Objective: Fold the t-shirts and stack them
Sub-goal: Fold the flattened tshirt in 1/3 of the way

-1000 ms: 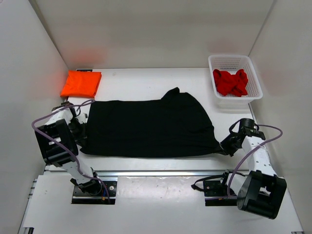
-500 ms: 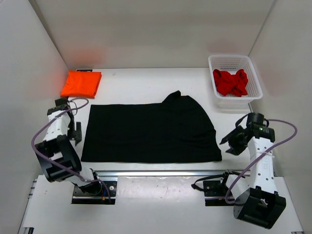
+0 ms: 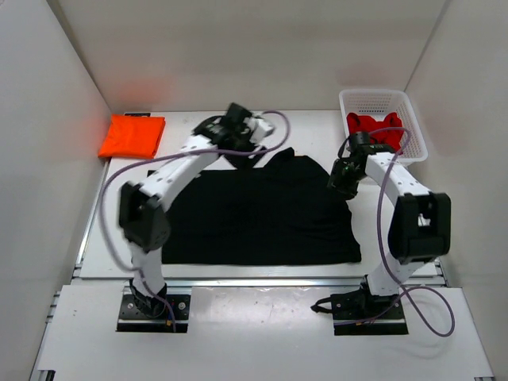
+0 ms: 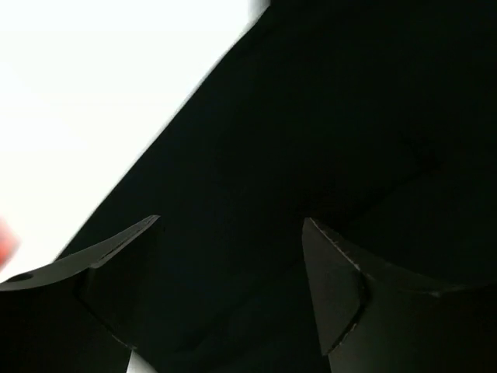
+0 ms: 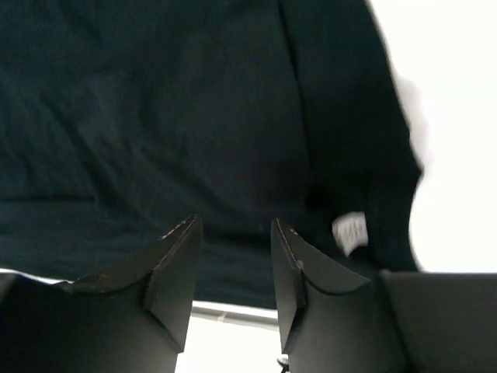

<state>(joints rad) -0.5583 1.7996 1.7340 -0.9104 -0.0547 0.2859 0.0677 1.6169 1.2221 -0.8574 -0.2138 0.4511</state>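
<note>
The black t-shirt (image 3: 254, 210) lies spread flat on the white table, one sleeve poking out at its far edge. My left gripper (image 3: 241, 154) hovers over that far edge left of the sleeve, jaws wide open above black cloth (image 4: 326, 132). At the shirt's far right corner my right gripper (image 3: 343, 176) stands partly open above the cloth (image 5: 155, 116), near a white tag (image 5: 351, 231). Neither holds anything. The orange t-shirt (image 3: 132, 136) lies folded at the far left. The red t-shirt (image 3: 379, 128) sits crumpled in the basket.
The white mesh basket (image 3: 373, 95) stands at the far right corner, just behind my right arm. White walls close in the table on the left, back and right. A metal rail runs along the near edge of the table (image 3: 262, 279).
Both grippers let go of the black shirt's near corners and opened. Both arms swung from the near edge to the shirt's far edge. The shirt now lies flat.
</note>
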